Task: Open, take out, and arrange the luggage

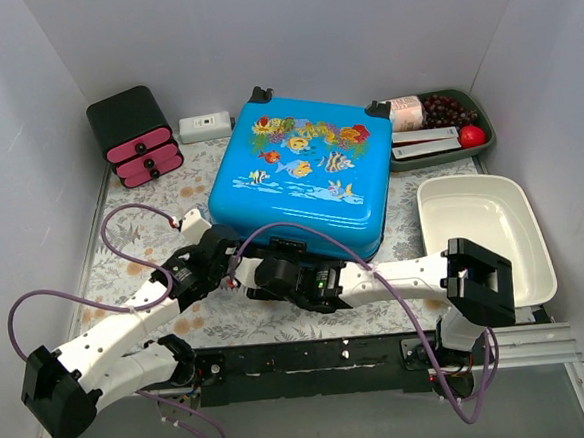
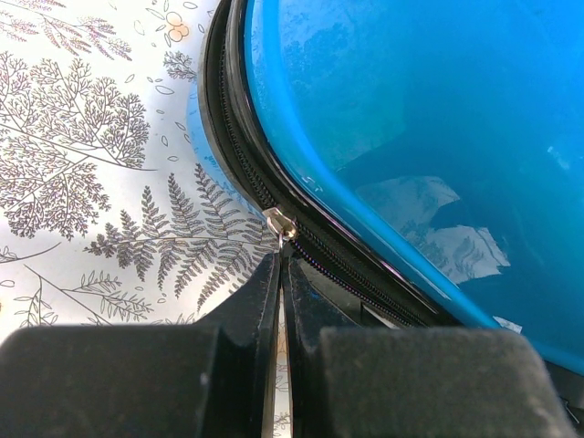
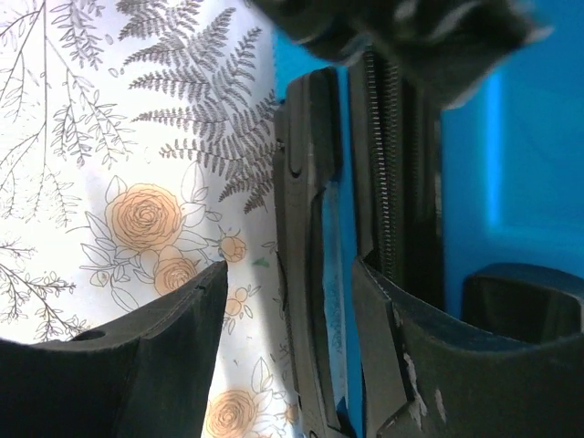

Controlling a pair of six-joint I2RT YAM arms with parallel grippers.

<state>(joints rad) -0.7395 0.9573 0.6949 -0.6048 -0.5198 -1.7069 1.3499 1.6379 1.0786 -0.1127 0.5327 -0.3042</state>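
The luggage (image 1: 299,173), a bright-blue hard-shell suitcase with a fish print, lies flat and closed in the middle of the table. My left gripper (image 1: 224,252) is at its near-left corner. In the left wrist view the fingers (image 2: 265,301) are pressed together, and the silver zipper pull (image 2: 279,224) runs into their tips beside the black zipper trim (image 2: 347,265). My right gripper (image 1: 268,277) reaches across the suitcase's front edge. It (image 3: 290,274) stands open, straddling a dark grey handle bar (image 3: 306,182); one finger is over the cloth, the other against the zipper.
A black box with pink drawers (image 1: 136,140) and a white device (image 1: 205,126) stand at the back left. A green tray (image 1: 480,111) with grapes and a red fruit is at the back right. A white tub (image 1: 536,262) sits to the right.
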